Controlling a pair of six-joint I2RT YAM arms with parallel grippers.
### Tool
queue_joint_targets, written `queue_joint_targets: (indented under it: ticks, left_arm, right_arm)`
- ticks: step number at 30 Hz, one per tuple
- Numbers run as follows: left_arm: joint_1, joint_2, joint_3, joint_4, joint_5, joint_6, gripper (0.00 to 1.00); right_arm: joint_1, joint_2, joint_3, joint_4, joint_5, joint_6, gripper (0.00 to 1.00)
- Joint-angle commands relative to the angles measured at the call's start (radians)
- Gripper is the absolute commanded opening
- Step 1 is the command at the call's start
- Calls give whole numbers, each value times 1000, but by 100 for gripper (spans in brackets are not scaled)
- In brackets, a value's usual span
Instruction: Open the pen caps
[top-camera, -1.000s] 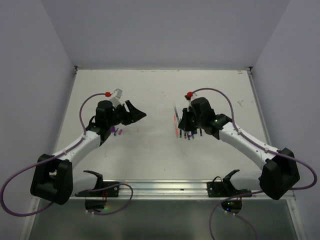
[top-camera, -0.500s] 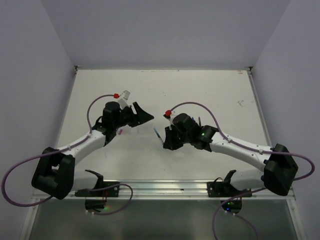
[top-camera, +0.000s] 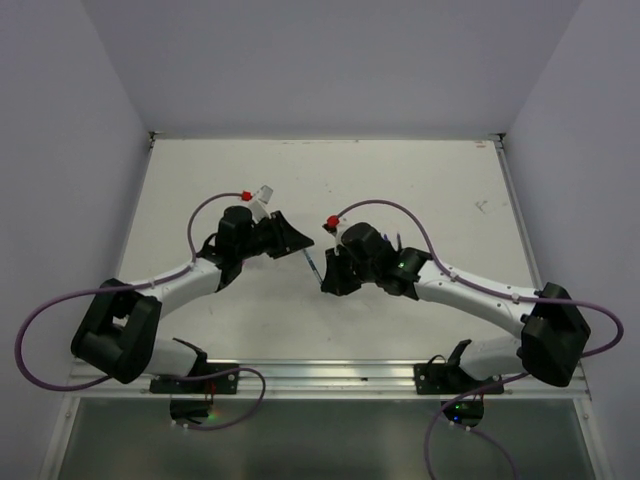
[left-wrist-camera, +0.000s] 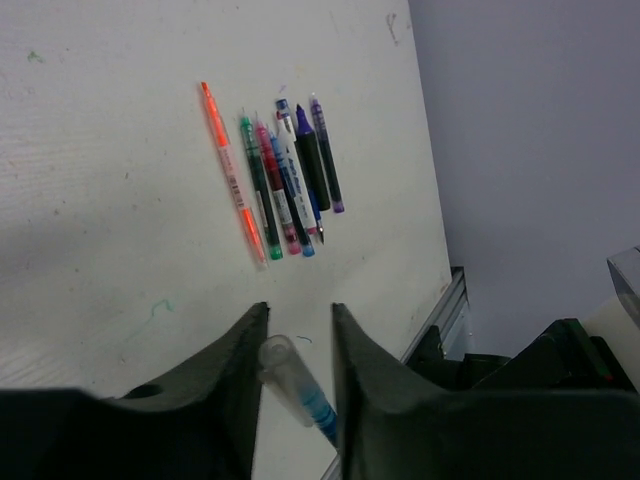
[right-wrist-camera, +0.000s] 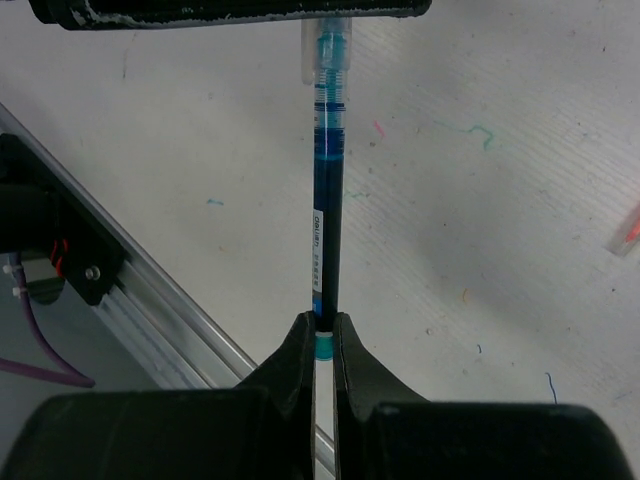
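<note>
Black right hand (right-wrist-camera: 323, 335), at 6 o'clock in own wrist view: clenched on teal tail end of blue pen (right-wrist-camera: 328, 230). Aluminium rail (right-wrist-camera: 150, 310) at 8 o'clock beside it, along near edge of worktop (right-wrist-camera: 480, 250). Pen shaft pointing straight to 12 o'clock. Whitish clear pen cap (right-wrist-camera: 325, 50) seated on pen's far tip at 12 o'clock, reaching in between fingers (left-wrist-camera: 240, 350) of left hand (left-wrist-camera: 300, 312). Left hand parted, one finger either side of cap, gap showing on one side; not clamped. From above: both hands tip to tip near centre of worktop. Farther out, at 12 o'clock in left wrist view: row of pens (left-wrist-camera: 290, 175) lying side by side on worktop; orange pen (left-wrist-camera: 232, 175) just apart on its 9 o'clock side.
</note>
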Motion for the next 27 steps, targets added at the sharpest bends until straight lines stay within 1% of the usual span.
queue_joint_targets:
  ticks: [1,3,4,5,8,10,12,16,18,19,20,21,23,24,25,27]
  left_arm:
    - [-11,6,-4,72,30,-20,26]
    - [-11,7,-4,66,30,-18,11]
    - [-11,7,-5,68,33,-17,0]
    - [-9,7,-8,71,34,-20,0]
    - [-11,3,-21,91,40,-34,0]
    - [-11,0,-27,92,42,-40,0]
    - [-14,-3,-27,88,43,-40,0]
    - [-14,-11,-28,97,45,-57,0]
    - [-14,-13,-25,104,48,-67,0]
    - [-12,-16,-19,106,49,-74,0]
    - [-14,-17,-15,105,49,-74,0]
    - [-14,-17,-7,83,42,-72,0]
    - [-11,-23,16,66,27,-74,0]
    - [-8,-31,28,43,-7,-87,0]
    - [-1,-35,28,36,-25,-104,0]
    - [32,-32,44,37,-46,-142,0]
  right_arm:
    - [4,10,41,34,16,-1,0]
    - [6,10,45,36,24,-15,0]
    - [6,10,45,36,33,-21,0]
    - [4,7,43,46,50,-25,14]
    - [4,22,54,60,65,-48,44]
    - [4,62,93,50,62,-65,47]
    - [6,104,129,54,62,-70,47]
    - [6,173,179,57,41,-70,45]
    - [6,192,189,69,36,-72,41]
    - [4,206,190,71,39,-72,26]
    - [4,212,190,69,36,-70,7]
    - [6,212,187,66,39,-65,0]
    - [13,200,157,76,52,-59,0]
    - [27,192,137,68,84,-53,0]
    - [36,189,137,63,84,-49,0]
    - [55,180,100,48,114,-36,0]
